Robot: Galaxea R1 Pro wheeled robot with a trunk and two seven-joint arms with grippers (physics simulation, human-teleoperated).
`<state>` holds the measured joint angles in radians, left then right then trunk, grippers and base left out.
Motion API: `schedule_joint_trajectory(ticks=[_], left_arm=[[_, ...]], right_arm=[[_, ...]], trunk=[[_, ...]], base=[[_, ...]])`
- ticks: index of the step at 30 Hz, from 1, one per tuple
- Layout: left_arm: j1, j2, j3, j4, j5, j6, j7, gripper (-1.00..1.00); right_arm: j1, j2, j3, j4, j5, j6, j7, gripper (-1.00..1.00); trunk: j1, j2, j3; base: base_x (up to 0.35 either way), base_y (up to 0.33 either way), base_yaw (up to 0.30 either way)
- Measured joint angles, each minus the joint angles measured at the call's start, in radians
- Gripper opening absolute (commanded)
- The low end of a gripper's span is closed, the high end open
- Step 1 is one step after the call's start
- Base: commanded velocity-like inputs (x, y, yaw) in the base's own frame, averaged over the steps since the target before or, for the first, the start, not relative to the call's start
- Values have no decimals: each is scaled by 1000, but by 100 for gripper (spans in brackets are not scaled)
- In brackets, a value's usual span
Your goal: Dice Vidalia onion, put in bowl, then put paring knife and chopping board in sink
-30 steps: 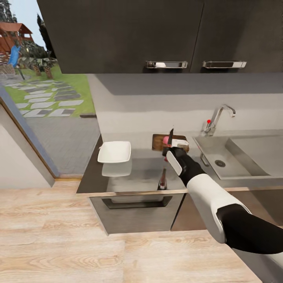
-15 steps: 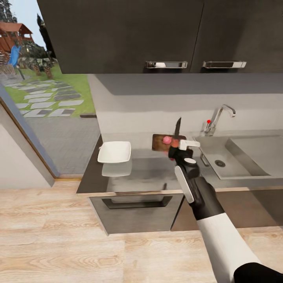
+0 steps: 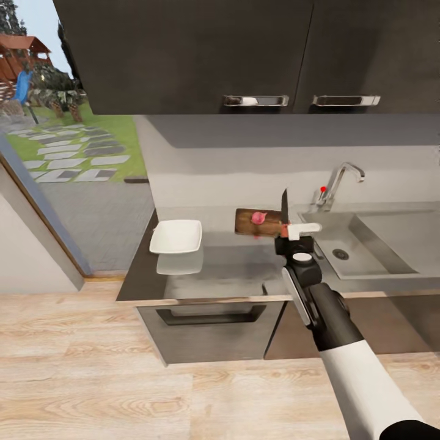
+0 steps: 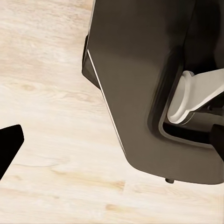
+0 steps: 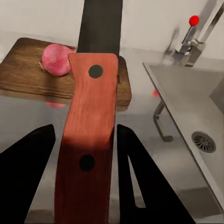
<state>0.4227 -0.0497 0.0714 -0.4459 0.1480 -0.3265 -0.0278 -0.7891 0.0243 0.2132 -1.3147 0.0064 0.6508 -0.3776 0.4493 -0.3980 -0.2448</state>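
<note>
Over glossy countertop [image 3: 226, 269]: right gripper [image 3: 286, 231] clamping paring knife [image 5: 88, 140], blade upright beside Vidalia onion [image 5: 56, 59] on chopping board [image 5: 28, 70], poised for dicing.

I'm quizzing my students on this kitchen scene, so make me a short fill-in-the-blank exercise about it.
1. The Vidalia onion rests on the ____.
2. The right gripper holds the paring knife with its blade pointing ____.
3. The white bowl on the countertop holds ____.
4. The knob beside the tap is coloured ____.

Missing words: chopping board; up; nothing; red
</note>
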Motion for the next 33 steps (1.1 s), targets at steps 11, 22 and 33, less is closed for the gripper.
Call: schedule_joint_trajectory(ticks=[11,22,33], left_arm=[[0,0,0,0,0,0,0,100],[0,0,0,0,0,0,0,100],[0,0,0,0,0,0,0,100]], right_arm=[[-13,2,83,-3,191,198,53,-100],[-99,35,143,3,277,311,145,-100],[-105,61,237,23,277,313,148,-100]], trunk=[[0,0,0],[0,0,0],[0,0,0]], base=[[69,-137,0],[93,-122,0],[210,-14,0]])
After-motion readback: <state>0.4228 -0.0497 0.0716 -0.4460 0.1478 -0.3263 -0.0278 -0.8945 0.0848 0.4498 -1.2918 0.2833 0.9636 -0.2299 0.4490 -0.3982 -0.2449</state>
